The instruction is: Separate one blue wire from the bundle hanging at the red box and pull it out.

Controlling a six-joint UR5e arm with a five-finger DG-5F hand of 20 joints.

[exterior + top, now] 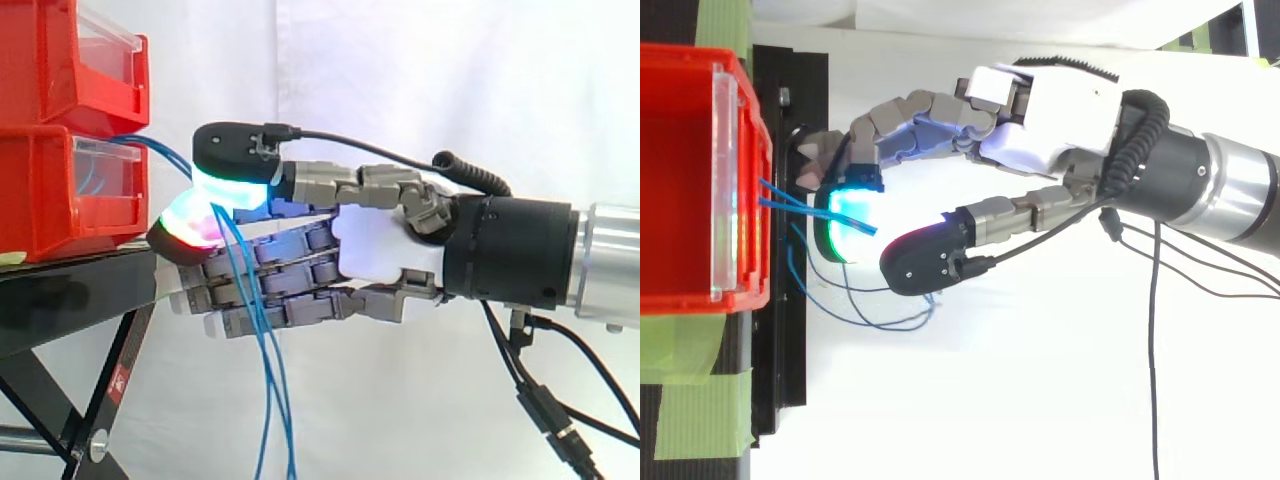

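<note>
hand: lying level, entering from the right, palm side-on to the bins. It's pinching w/ thumb against one finger; the other fingers are curling underneath, out of the wires' way.
pinch: thumb pad is sitting on top and finger pad underneath, w/ wire passing btw them. Reading this as gripping the blue wire, not just brushing it. Can't tell if one strand or more is in there.
blue wire: exiting the front of the red bin, arching across the finger pad, then dropping away.
bundle: hanging free below the hand, just beside the stand, strands running close together.
red bin: sitting on the black stand w/ upper bin stacked on it. Wire ends are showing behind its clear front.
why this spot: hand is gripping near the bin mouth, where strands are leaving apart from each other. Prob. easier to single one out there than lower down, where they're bunching.
why level: palm is lining up w/ the likely pull direction, straight away from the bin.
step: at the grip/separation stage. Pull isn't done yet, since the wire is sitting in the bin.
risk: 2nd strand riding along in the pinch, or thin wire slipping on the thick pads.
</note>
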